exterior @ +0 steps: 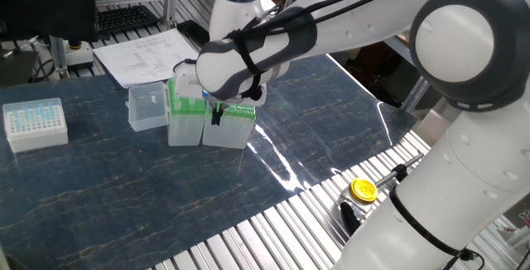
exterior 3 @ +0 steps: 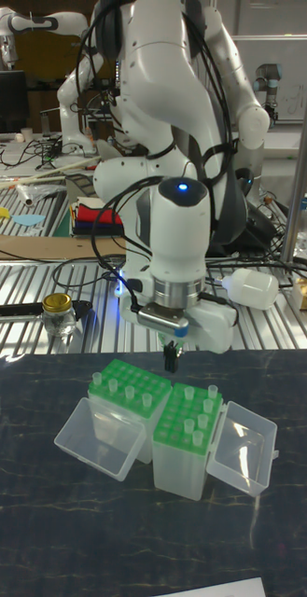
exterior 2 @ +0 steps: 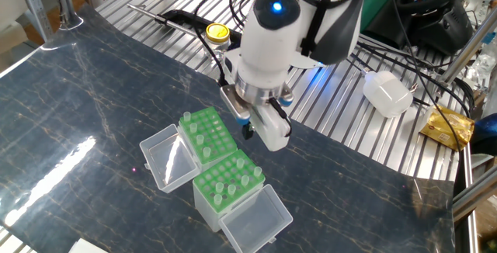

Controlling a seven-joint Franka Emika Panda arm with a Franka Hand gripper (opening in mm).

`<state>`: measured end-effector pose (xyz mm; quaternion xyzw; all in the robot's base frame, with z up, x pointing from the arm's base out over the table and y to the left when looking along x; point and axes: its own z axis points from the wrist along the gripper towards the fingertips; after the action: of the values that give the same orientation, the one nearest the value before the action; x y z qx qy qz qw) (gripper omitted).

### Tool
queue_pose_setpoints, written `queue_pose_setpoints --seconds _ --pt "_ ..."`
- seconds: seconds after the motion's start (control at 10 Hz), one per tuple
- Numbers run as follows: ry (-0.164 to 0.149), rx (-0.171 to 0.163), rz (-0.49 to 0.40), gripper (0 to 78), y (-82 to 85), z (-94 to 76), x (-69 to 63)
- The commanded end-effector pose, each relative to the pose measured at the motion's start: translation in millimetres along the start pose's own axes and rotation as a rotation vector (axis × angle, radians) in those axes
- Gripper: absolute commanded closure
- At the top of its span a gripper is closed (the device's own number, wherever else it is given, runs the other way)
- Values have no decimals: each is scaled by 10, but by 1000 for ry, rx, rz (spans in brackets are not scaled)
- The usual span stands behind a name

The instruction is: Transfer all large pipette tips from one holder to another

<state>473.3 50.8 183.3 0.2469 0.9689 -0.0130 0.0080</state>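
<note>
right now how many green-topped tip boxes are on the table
2, side by side and touching. The wider box sits on the left in the tall fixed view, the narrower box on the right. The gripper hangs just off their robot-side edge.

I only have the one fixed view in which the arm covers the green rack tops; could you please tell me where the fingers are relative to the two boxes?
Observer: In the tall fixed view the fingers hang near the robot-side edge of the boxes, about where the wider box and the narrower, taller box meet.
Operator: Thank you. Are there tips in both racks?
Observer: Yes, large pipette tips stand upright in both green tops.
Operator: Is a tip held right now?
Observer: In the other fixed view I see none below the fingers; they are shut.
</note>
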Motion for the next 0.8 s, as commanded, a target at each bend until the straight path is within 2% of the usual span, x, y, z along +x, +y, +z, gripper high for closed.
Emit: queue_pose_setpoints --seconds 0.1,0.4,0.7,0.8 --pt "-13 -2 -2 764 1 19 -34" --pt "-29 -18 4 764 -7 59 -97" --pt "-58 -36 33 764 -10 77 -155" --pt "-77 -46 49 764 -5 80 -197"
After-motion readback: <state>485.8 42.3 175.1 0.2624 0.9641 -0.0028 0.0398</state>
